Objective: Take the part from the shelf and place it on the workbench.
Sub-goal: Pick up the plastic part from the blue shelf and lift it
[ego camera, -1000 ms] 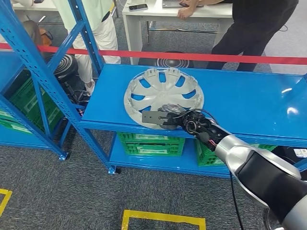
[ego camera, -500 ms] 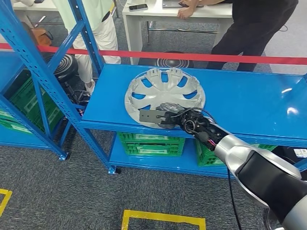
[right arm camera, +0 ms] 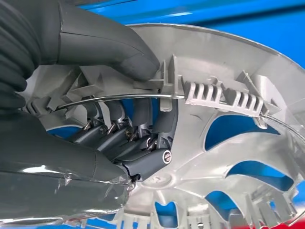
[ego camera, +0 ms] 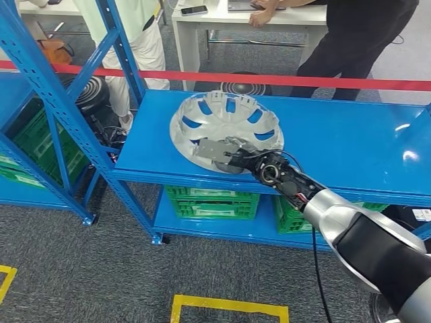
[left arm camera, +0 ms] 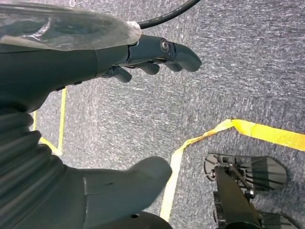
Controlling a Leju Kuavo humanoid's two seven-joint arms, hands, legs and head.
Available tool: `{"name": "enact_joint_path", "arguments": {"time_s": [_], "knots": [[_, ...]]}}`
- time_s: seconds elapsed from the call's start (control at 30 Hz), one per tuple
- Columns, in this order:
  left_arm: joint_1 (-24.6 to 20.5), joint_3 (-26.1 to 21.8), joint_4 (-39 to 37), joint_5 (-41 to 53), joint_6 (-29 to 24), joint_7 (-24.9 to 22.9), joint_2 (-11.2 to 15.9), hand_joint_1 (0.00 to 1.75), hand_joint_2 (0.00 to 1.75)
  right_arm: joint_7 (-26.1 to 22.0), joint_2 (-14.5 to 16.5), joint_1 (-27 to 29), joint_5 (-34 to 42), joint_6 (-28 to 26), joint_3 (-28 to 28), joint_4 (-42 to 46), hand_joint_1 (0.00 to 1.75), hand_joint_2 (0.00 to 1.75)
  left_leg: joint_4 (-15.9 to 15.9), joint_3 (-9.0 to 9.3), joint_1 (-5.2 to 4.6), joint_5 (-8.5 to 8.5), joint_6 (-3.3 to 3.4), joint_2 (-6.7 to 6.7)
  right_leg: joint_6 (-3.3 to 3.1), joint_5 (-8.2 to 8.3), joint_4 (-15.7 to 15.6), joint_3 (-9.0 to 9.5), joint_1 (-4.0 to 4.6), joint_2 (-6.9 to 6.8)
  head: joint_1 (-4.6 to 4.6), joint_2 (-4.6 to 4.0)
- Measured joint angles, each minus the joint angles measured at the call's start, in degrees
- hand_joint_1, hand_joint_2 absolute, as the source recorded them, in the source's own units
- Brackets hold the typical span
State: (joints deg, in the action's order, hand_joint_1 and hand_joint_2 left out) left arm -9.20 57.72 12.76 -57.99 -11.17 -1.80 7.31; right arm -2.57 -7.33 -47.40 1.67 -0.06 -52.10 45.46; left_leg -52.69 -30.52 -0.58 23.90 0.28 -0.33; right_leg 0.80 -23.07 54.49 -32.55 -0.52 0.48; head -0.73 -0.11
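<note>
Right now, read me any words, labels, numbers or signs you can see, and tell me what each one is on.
No text can be read.
Pale labels on the green crates under the blue shelf: too small and blurred.
The hubcap held by the right hand shows no lettering.

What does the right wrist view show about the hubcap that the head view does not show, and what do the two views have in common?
Right wrist view alone: the thumb presses on the rim clips while the darker fingers hook through a spoke opening, so the grip is plain. Head view alone: the green crates beneath the blue shelf, and the hubcap tilted, its near edge raised. Both show the right hand holding the silver hubcap at its near rim.
</note>
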Motion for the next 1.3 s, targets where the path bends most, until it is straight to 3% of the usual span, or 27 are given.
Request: {"name": "enact_joint_path", "arguments": {"time_s": [0.3,0.67,0.9,1.17,1.3], "knots": [[0.07,0.0,0.0,-0.03,-0.01,0.01,0.04,0.0,1.75,-2.25,-0.22,1.24,3.09,-0.58,3.4,3.35,1.75,1.75,-0.01,0.02,0.0,0.01,0.0,0.04,0.01,0.03,0.0,-0.02,0.01,0.12,0.01,0.0],[0.18,0.0,0.0,-0.72,-0.74,0.04,0.04,0.0,1.75,-11.85,-1.24,5.03,24.75,-1.16,9.57,19.37,1.75,1.75,-0.02,0.0,0.0,0.01,0.0,0.08,0.0,0.06,0.0,-0.06,0.01,0.19,0.0,0.0],[0.63,0.0,0.0,-1.43,-1.45,0.09,0.04,0.0,1.75,-16.85,-1.55,8.49,32.55,1.65,13.51,32.82,1.75,1.75,-0.03,-0.04,0.0,0.01,0.0,0.02,0.03,0.04,0.0,-0.09,0.01,0.1,0.0,0.0],[0.79,0.0,0.0,-1.73,-1.66,0.09,0.02,0.0,1.75,-18.82,-2.55,12.35,32.97,2.36,17.02,47.08,1.75,1.75,-0.03,-0.05,0.0,0.03,0.01,0.05,0.04,0.03,-0.02,-0.09,0.0,0.12,0.0,0.0],[0.86,0.0,0.0,-2.08,-1.91,0.11,-0.01,0.0,1.75,-18.43,-2.87,14.63,28.19,-0.12,17.61,52.8,1.75,1.75,-0.03,-0.05,0.0,0.05,0.03,0.05,0.05,0.03,-0.03,-0.08,0.0,0.11,0.01,0.0]]}}
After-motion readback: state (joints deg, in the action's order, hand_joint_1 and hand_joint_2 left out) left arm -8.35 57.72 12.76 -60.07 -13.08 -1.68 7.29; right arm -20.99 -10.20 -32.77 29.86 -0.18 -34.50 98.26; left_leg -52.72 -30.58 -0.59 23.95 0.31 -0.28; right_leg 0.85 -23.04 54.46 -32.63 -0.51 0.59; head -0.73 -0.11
